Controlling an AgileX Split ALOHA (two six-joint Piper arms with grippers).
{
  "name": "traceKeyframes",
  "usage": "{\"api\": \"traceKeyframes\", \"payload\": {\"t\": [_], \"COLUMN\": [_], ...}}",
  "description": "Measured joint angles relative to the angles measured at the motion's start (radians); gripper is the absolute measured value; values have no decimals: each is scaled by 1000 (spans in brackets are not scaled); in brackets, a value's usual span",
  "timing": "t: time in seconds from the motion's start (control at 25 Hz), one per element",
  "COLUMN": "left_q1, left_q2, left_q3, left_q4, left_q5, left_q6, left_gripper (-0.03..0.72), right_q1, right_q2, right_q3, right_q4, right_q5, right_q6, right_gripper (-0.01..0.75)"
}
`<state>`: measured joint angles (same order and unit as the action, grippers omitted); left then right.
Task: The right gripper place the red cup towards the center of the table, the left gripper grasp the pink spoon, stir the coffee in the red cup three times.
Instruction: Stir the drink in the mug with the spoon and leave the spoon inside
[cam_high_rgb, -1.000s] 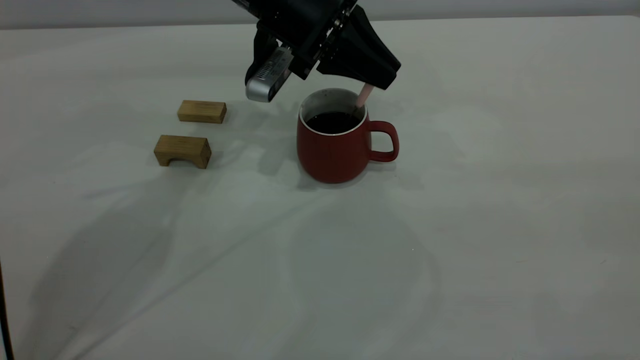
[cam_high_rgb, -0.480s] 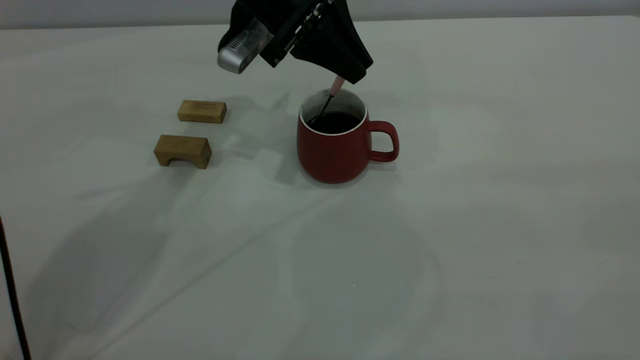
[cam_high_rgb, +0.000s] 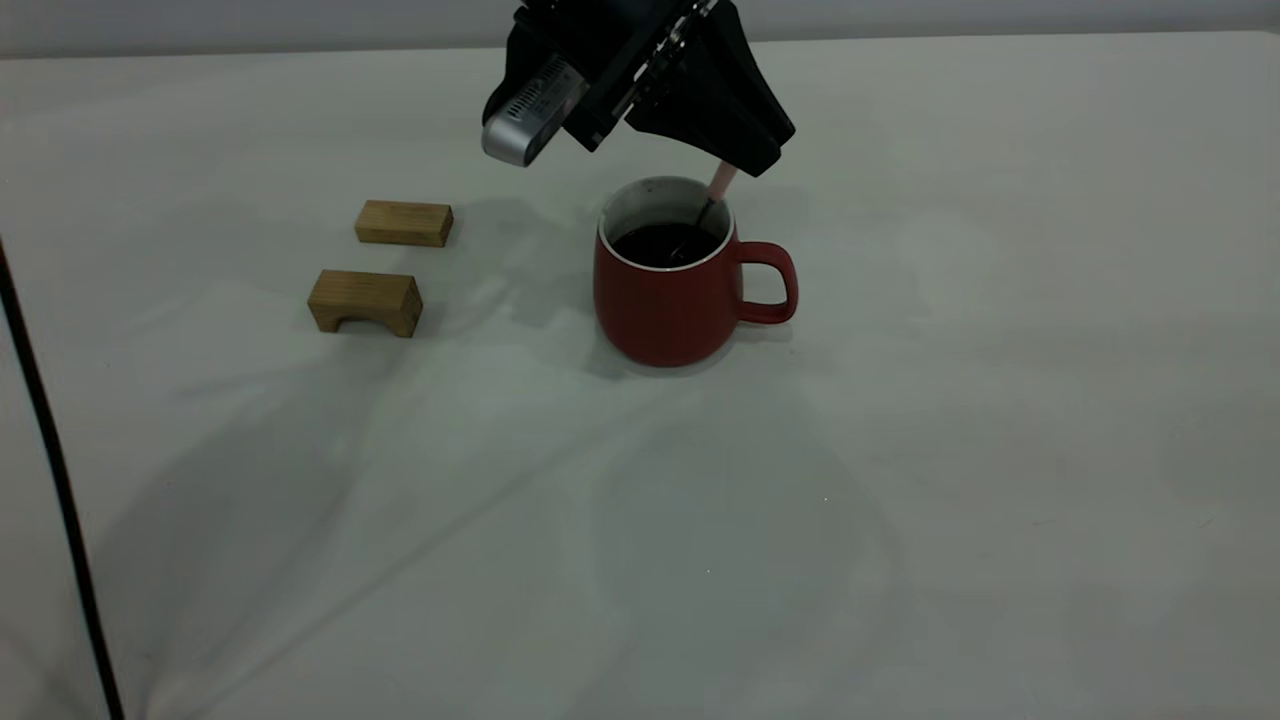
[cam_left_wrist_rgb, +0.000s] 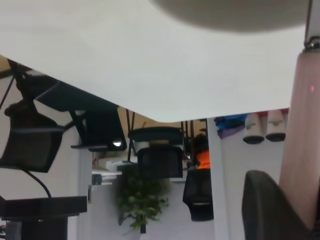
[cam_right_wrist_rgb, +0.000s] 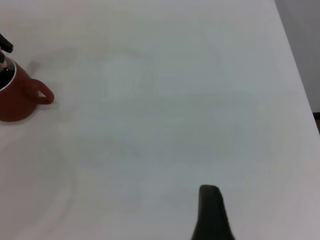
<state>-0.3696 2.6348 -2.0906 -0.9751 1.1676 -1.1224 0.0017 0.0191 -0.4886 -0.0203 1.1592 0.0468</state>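
Note:
The red cup (cam_high_rgb: 665, 300) stands upright near the middle of the table (cam_high_rgb: 900, 500), handle to the right, with dark coffee (cam_high_rgb: 650, 245) inside. Just above its rim, on the right side, hovers my left gripper (cam_high_rgb: 745, 160), shut on the pink spoon (cam_high_rgb: 722, 180). The spoon's grey neck slants down into the coffee near the cup's right side. In the left wrist view the pink spoon handle (cam_left_wrist_rgb: 300, 140) lies against a dark finger (cam_left_wrist_rgb: 270, 210). My right gripper (cam_right_wrist_rgb: 212, 215) is parked far off to the right, and the red cup (cam_right_wrist_rgb: 15, 100) is distant in its view.
Two tan wooden blocks (cam_high_rgb: 404, 222) (cam_high_rgb: 365, 300) lie to the left of the cup. A thin black cable (cam_high_rgb: 55, 470) crosses the left edge of the exterior view. Bare table stretches in front of and to the right of the cup.
The left gripper swung left over the cup and has come back to the right, carrying the spoon from the cup's left side to its right. The cable has shifted further into view.

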Motion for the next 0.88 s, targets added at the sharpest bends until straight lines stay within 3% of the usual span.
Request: {"api": "traceKeyframes", "payload": {"t": [0.2, 0.52, 0.76, 0.88], "left_q1": [0, 0, 0, 0], "left_q2": [0, -2, -2, -9], "left_q3": [0, -2, -2, -22], "left_q4": [88, 104, 143, 145], "left_q5": [0, 0, 0, 0], "left_q6": [-76, -86, -88, -90], "left_gripper": [162, 168, 343, 381], "right_q1": [0, 0, 0, 0], "right_q2": [0, 0, 0, 0], "right_q3": [0, 0, 0, 0], "right_q4": [0, 0, 0, 0], "right_q5": [0, 0, 0, 0], "right_q6": [0, 0, 0, 0], "right_gripper": [586, 586, 586, 586]}}
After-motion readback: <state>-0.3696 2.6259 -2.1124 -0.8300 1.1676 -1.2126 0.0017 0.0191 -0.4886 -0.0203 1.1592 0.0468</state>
